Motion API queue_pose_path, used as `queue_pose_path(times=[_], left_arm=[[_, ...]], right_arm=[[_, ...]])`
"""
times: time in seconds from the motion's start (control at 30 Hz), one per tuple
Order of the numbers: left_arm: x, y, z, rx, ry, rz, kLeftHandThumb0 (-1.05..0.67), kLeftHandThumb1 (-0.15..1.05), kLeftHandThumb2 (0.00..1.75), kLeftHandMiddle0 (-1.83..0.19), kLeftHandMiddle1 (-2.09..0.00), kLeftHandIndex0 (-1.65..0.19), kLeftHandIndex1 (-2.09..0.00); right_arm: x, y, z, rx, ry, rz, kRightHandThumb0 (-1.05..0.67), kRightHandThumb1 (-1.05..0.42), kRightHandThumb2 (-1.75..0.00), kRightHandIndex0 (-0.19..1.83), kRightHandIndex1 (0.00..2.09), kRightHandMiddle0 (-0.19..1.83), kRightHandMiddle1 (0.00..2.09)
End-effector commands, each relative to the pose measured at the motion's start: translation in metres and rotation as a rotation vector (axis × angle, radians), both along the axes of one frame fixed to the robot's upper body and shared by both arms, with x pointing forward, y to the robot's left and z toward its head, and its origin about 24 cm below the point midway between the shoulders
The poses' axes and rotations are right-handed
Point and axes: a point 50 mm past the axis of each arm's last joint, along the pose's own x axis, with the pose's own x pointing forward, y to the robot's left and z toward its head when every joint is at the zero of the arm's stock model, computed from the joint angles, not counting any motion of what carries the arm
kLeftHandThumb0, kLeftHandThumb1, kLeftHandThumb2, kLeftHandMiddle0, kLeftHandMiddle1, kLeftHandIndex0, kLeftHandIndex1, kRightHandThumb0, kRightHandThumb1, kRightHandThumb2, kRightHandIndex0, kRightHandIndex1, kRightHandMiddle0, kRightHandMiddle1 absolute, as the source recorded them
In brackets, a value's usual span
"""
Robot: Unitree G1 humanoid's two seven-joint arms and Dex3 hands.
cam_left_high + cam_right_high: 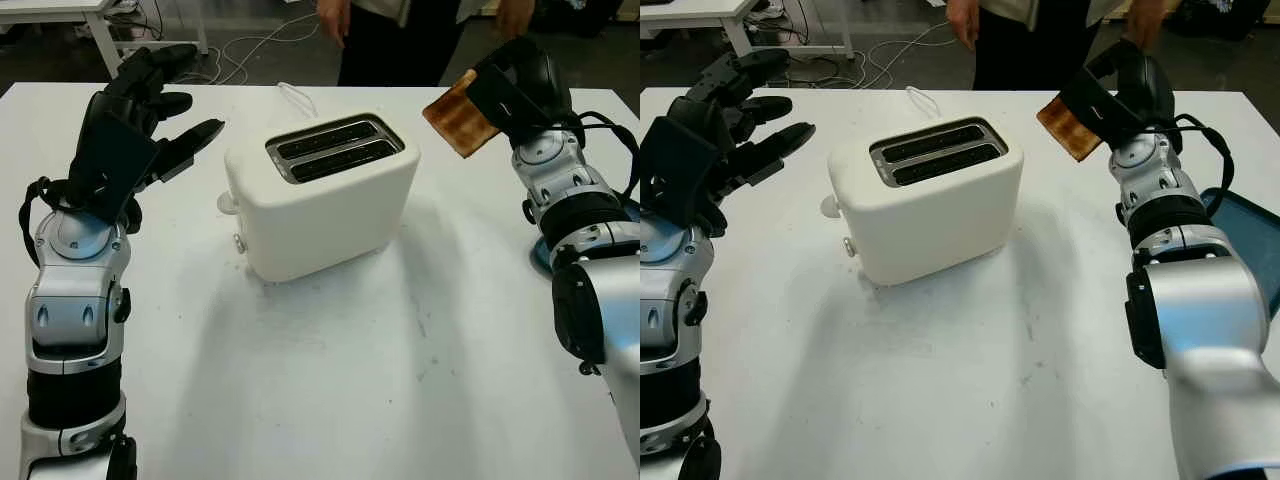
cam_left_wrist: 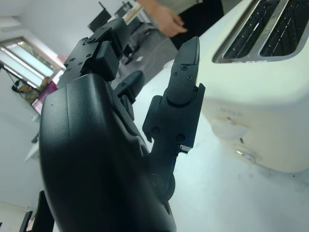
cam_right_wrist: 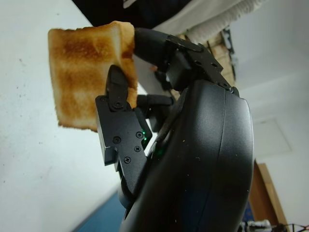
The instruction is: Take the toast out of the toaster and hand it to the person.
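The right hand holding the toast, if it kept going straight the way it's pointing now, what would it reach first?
Probably the person standing at the table's far edge. The right hand holds the toast up, aimed past that edge toward them, with nothing visible between; depth is hard to judge.

A white table (image 1: 330, 380) stands on dark floor (image 1: 250, 40) strewn with cables (image 1: 240, 55).

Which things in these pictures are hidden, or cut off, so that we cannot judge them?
- Person: the eye views' top edge cuts off everything above the waist.
- Toaster slots: too dark inside to tell if a second slice remains.
- Toast: the right hand covers its gripped edge in the right wrist view.
- Blue tray: mostly behind the right arm.
- Left hand: open beside the toaster.
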Motion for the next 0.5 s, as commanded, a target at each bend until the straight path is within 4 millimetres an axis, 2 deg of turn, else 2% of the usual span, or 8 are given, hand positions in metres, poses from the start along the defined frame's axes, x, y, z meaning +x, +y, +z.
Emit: queue_pose_path(times=[0.0, 0.17, 0.27, 0.3, 0.33, 0.37, 0.43, 0.47], left_arm=[[-0.0003, 0.0022, -0.0027, 0.004, 0.008, 0.004, -0.32, 0.92, 0.04, -0.06, -0.90, -0.28, -0.41], [-0.0003, 0.0020, -0.0024, 0.005, 0.007, 0.006, -0.32, 0.92, 0.04, -0.06, -0.90, -0.28, -0.41], [-0.0005, 0.0021, -0.0026, 0.009, 0.003, 0.007, -0.32, 0.92, 0.04, -0.06, -0.90, -0.28, -0.41], [-0.0006, 0.0022, -0.0025, 0.011, 0.001, 0.007, -0.32, 0.92, 0.04, -0.06, -0.90, -0.28, -0.41], [-0.0006, 0.0022, -0.0025, 0.010, 0.001, 0.006, -0.32, 0.92, 0.05, -0.06, -0.90, -0.28, -0.41], [-0.0006, 0.0022, -0.0025, 0.009, 0.001, 0.006, -0.32, 0.92, 0.05, -0.06, -0.90, -0.28, -0.41], [-0.0005, 0.0020, -0.0024, 0.006, 0.002, 0.005, -0.32, 0.92, 0.05, -0.06, -0.90, -0.28, -0.41], [-0.0004, 0.0019, -0.0024, 0.004, 0.003, 0.004, -0.31, 0.92, 0.05, -0.06, -0.90, -0.28, -0.41]], right_arm=[[0.0013, 0.0014, 0.0060, -0.011, -0.005, -0.001, -0.08, -0.92, -0.32, 0.49, 1.31, 0.80, 0.20], [0.0009, 0.0016, 0.0068, -0.021, -0.017, 0.014, -0.10, -0.92, -0.32, 0.53, 1.18, 0.84, 0.06], [0.0006, 0.0017, 0.0068, -0.033, -0.024, 0.016, -0.08, -0.92, -0.31, 0.56, 1.20, 0.91, 0.05], [0.0006, 0.0015, 0.0069, -0.040, -0.023, 0.016, -0.08, -0.92, -0.31, 0.54, 1.15, 0.89, 0.04], [0.0007, 0.0017, 0.0071, -0.043, -0.022, 0.014, -0.10, -0.92, -0.31, 0.60, 0.93, 0.86, 0.03], [0.0008, 0.0020, 0.0073, -0.047, -0.020, 0.014, -0.11, -0.92, -0.31, 0.63, 0.91, 0.88, 0.03], [0.0008, 0.0020, 0.0071, -0.038, -0.021, 0.017, -0.10, -0.92, -0.32, 0.62, 0.90, 0.88, 0.02], [0.0005, 0.0019, 0.0071, -0.037, -0.028, 0.023, -0.08, -0.92, -0.31, 0.52, 1.13, 0.90, 0.04]])
